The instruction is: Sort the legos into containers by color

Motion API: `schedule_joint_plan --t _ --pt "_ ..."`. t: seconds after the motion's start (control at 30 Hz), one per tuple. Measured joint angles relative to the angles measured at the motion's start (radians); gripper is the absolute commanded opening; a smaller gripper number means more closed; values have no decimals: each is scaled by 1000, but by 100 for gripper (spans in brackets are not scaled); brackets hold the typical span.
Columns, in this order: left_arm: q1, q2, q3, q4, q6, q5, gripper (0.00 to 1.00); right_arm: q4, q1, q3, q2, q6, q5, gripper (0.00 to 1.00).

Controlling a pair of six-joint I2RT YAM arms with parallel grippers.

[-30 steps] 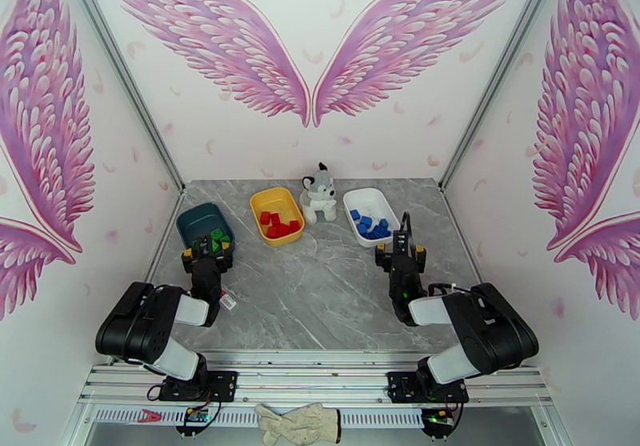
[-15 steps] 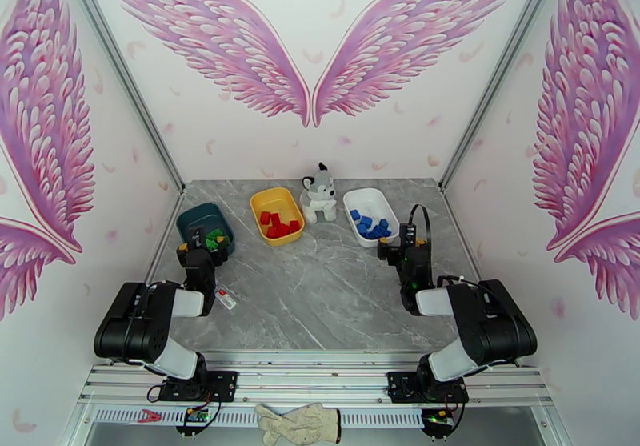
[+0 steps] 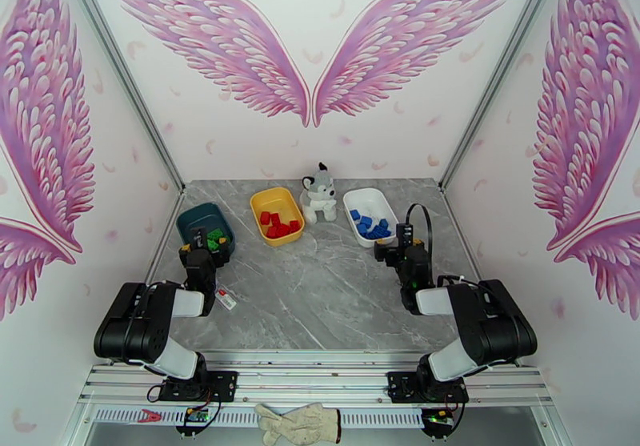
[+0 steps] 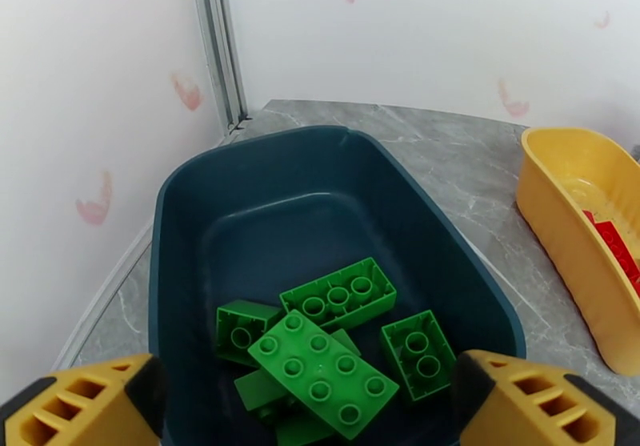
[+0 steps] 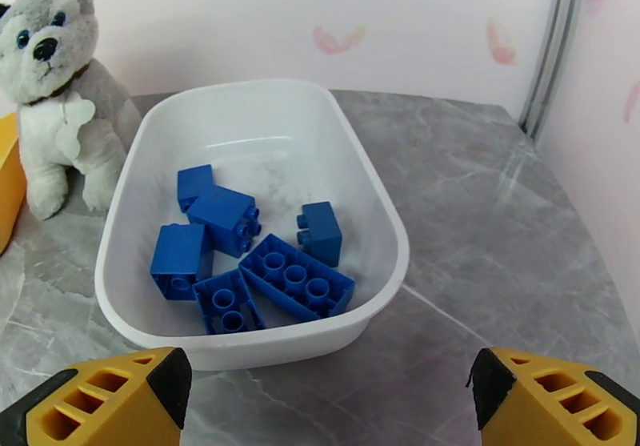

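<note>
Top view: red studded plastic bricks [image 3: 276, 226] lie in the shallow yellow plastic tub [image 3: 274, 198]. Left wrist: the left gripper [image 4: 308, 395], wide apart and empty, faces green bricks [image 4: 324, 363] in the dark teal tub [image 4: 264, 175]. Right wrist: the right gripper [image 5: 328, 399], likewise empty and wide, faces blue bricks [image 5: 296, 275] in the white tub [image 5: 264, 127].

A grey-white plush husky [image 3: 318, 193] sits upright at the back of the grey marbled desk [image 3: 320, 287]. A small white-and-red tag [image 3: 227, 300] lies toward its left front. A pale glove [image 3: 300, 422] lies beyond the desk's near edge.
</note>
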Motion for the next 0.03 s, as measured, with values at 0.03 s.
schedule_joint_plan --t 0.03 --pt "0 0 0 0 0 0 99 -3 0 0 0 0 -10 99"
